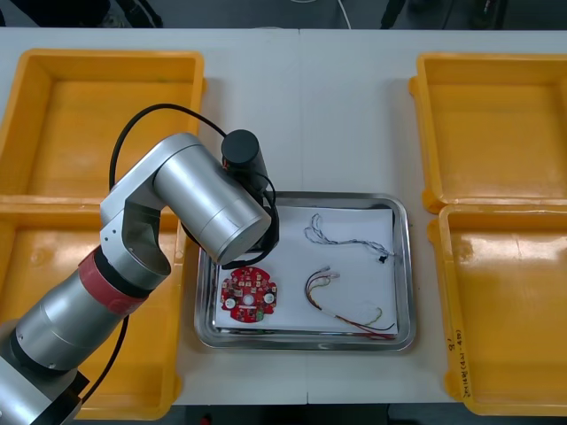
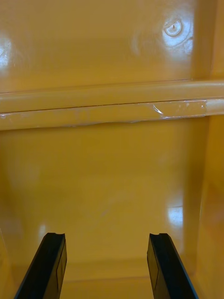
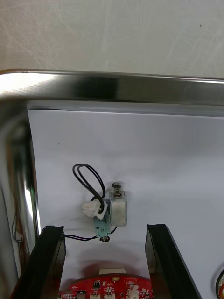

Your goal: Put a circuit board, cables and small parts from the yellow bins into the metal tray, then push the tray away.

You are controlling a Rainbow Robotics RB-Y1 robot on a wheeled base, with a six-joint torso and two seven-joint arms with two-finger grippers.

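A small metal part (image 3: pixel 118 210), with a looped black cable (image 3: pixel 88 180) running from it, lies on the white lining of the metal tray (image 3: pixel 116 86). It sits just beyond the tips of your left gripper (image 3: pixel 103 228), in line with the gap between the 2 fingers. The fingers stand wide apart and hold nothing; neither one touches the part.

Back toward the gripper's wrist, between the finger bases, the edge of a round red circuit board (image 3: pixel 112 287) shows, near the part but apart from it. Beyond the part comes the tray's shiny rim, then the light table (image 3: pixel 112 32).

From above, your left arm (image 1: pixel 213 199) reaches over the tray's left end, with the circuit board (image 1: pixel 249 295) lying flat beside it. Off to the arm's right, 2 more cables rest on the lining: a twisted blue and white cable (image 1: pixel 341 237) and a red and yellow cable (image 1: pixel 341 305), well apart from the board.

Your right gripper (image 2: pixel 106 236) hangs over the bare floor of a yellow bin (image 2: pixel 112 177), its fingers also spread wide, with nothing between them.
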